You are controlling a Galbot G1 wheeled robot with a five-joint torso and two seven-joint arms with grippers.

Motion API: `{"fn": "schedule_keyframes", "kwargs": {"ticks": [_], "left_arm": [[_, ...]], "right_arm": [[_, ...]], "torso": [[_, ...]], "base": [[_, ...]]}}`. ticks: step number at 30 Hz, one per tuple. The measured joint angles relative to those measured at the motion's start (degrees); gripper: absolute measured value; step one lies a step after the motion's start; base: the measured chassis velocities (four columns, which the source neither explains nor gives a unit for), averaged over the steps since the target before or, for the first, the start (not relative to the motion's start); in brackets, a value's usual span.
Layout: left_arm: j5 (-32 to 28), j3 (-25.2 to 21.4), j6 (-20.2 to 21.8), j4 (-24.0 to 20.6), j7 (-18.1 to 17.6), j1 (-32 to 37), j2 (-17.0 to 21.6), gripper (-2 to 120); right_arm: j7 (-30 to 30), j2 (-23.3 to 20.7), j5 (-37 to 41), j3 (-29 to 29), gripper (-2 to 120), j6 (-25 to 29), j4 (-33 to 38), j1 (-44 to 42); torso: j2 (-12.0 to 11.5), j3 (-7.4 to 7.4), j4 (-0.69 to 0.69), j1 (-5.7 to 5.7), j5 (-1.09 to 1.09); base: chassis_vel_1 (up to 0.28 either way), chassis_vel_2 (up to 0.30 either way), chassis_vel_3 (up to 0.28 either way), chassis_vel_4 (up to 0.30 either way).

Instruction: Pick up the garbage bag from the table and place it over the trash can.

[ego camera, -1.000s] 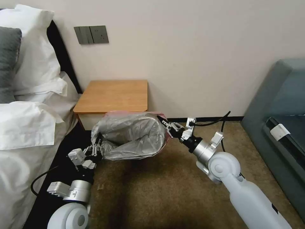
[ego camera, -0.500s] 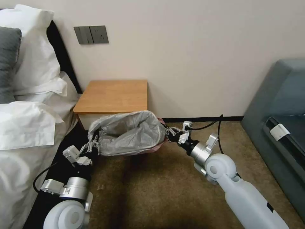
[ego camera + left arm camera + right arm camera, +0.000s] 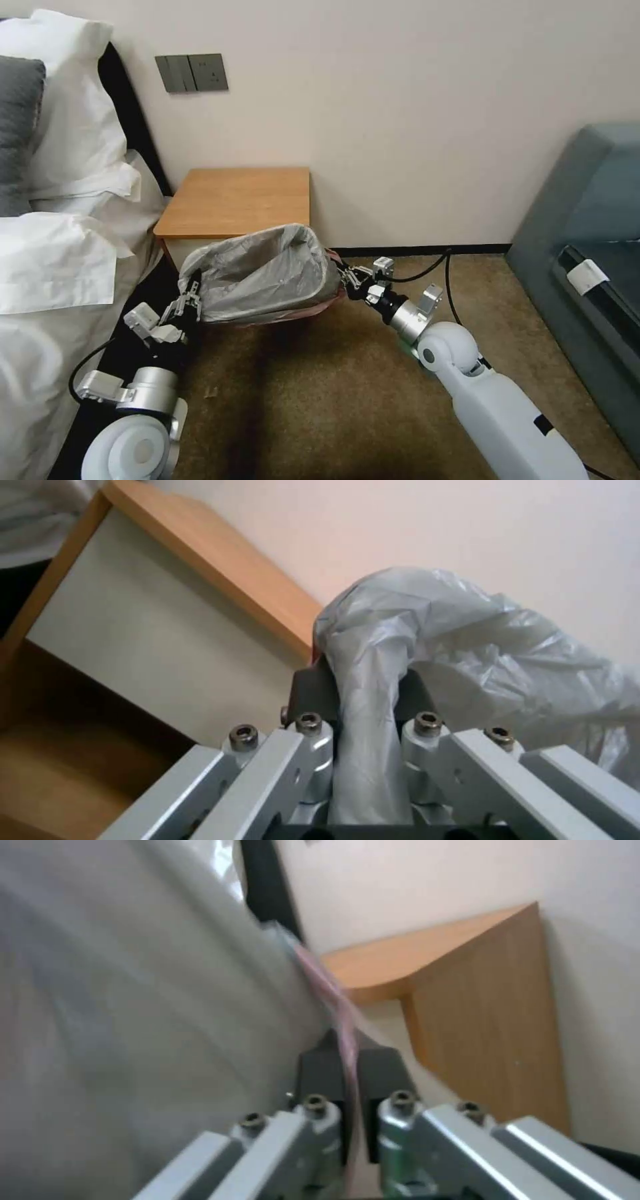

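Carpet open ahead, garbage bag point(image 3: 260, 280) stretched between left end effector point(image 3: 189, 297) and right end effector point(image 3: 342, 273), both clenched on its rim.

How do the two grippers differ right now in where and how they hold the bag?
The left gripper clamps a thick bunched fold of grey film at the garbage bag's bed-side end; the right gripper pinches a thin, flat strip of the pink rim at the opposite end. The left gripper sits in front of the table's white drawer front; the right gripper sits past the table's corner, nearer the wall. Both are shut on the bag, stretching its mouth open between them.
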Motion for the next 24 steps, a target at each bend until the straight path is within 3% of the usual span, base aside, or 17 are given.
{"fn": "schedule_keyframes", "kwargs": {"ticks": [10, 13, 19, 21, 22, 24], "left_arm": [[0.6, 0.2, 0.4, 1.3, -2.3, -1.2, 0.0, 8], [3.4, 0.4, 0.3, 2.1, -3.5, -1.5, 0.0, 8], [18.9, 3.4, -4.3, 4.9, -4.7, -1.8, 0.4, 8], [22.9, 4.9, -5.5, 5.2, -4.7, -1.8, 0.6, 8], [22.9, 4.9, -5.5, 5.2, -4.7, -1.8, 0.6, 8], [26.7, 7.4, -6.4, 5.2, -4.7, -1.7, 0.5, 8]], "right_arm": [[1.5, -4.3, 0.6, 2.8, 43, 1.3, 5.8, -5.7], [3.3, -6.9, 1.2, 4.8, 53, 2.6, 10.5, -9.9], [5.7, -14.5, 1.4, 7.2, 78, 2.4, 21.4, -10.6], [5.6, -18.6, 1.5, 4.4, 86, 0.7, 23.6, -6.4], [5.6, -18.6, 1.5, 4.4, 86, 0.7, 23.6, -6.4], [4.2, -23.1, 0.2, -2.4, 92, -3.5, 24.9, 1.6]], "torso": [[0.0, 0.00, 0.00, 0.00, 0.00], [0.0, 0.00, -0.02, 0.01, 0.02], [0.0, 0.00, -0.03, 0.00, -0.01], [0.0, 0.00, -0.01, 0.00, 0.02], [0.0, 0.00, -0.01, 0.00, 0.02], [0.0, 0.00, -0.01, 0.00, -0.01]], "base": [[0.000, 0.000, 0.000, 0.000], [0.000, 0.000, 0.000, 0.000], [0.000, 0.000, 0.000, 0.000], [0.000, 0.000, 0.000, 0.000], [0.000, 0.000, 0.000, 0.000], [0.000, 0.000, 0.000, 0.000]]}}
